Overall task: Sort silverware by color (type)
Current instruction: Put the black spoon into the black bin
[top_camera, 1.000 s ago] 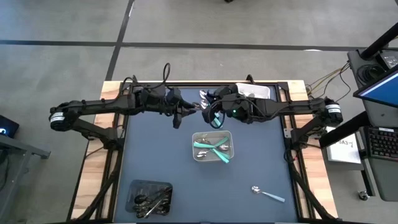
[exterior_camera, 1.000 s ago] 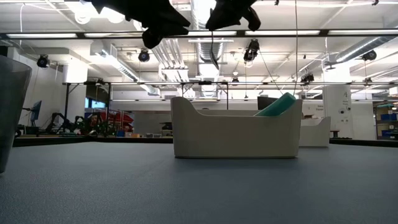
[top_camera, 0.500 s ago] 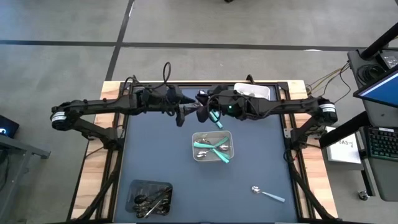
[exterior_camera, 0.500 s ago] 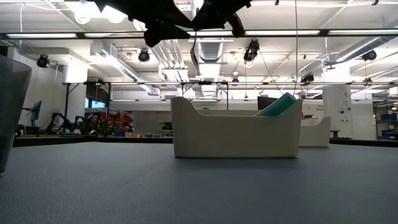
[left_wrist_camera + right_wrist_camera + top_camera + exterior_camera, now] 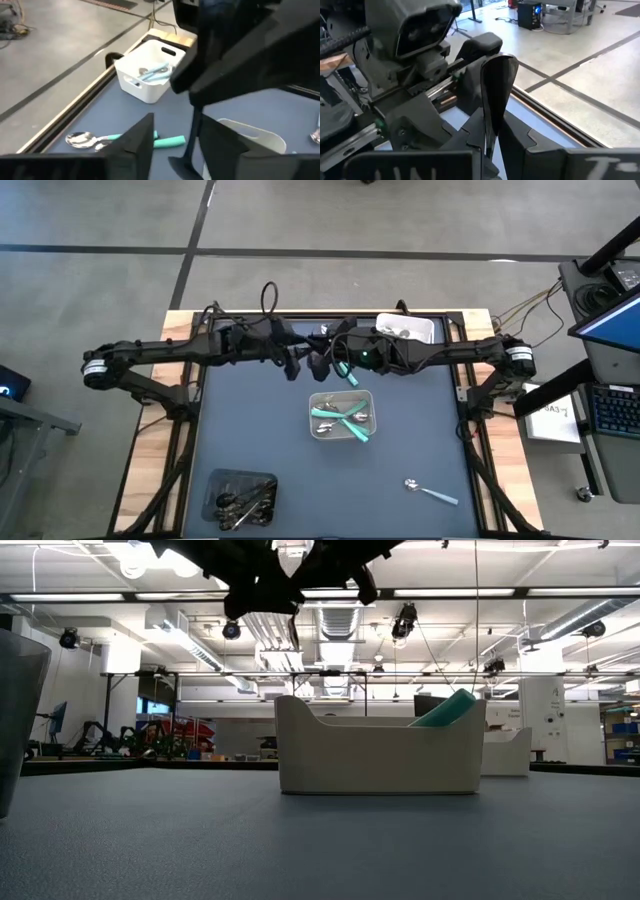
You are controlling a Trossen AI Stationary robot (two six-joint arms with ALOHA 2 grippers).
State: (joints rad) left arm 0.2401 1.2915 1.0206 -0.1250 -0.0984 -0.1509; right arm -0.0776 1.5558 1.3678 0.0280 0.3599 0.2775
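Observation:
High over the far middle of the table my two grippers meet tip to tip. My right gripper is shut on an all-black spoon that sticks out ahead of its fingers. My left gripper faces it, open, with one finger on either side of the spoon's free end; no touch shows. Below them lies loose silverware with shiny heads and teal handles, flat on the mat. My right gripper pinches the black spoon's handle between its two fingers. The fingers come nearly level from the table's right and lie along the spoon. The bowl points on toward my left gripper, and the spoon is lifted clear of the table.
A white tray with pale-blue-handled pieces stands at the far edge. The grey tray at mid-table holds teal-handled pieces, and a dark tray at the near left holds black ones. One pale-blue-handled spoon lies at the near right.
My right gripper has gone toward the table's left with the black spoon, closing the gap to my left gripper until the spoon's free end stands between the left fingers. My left arm has shifted and turned a little.

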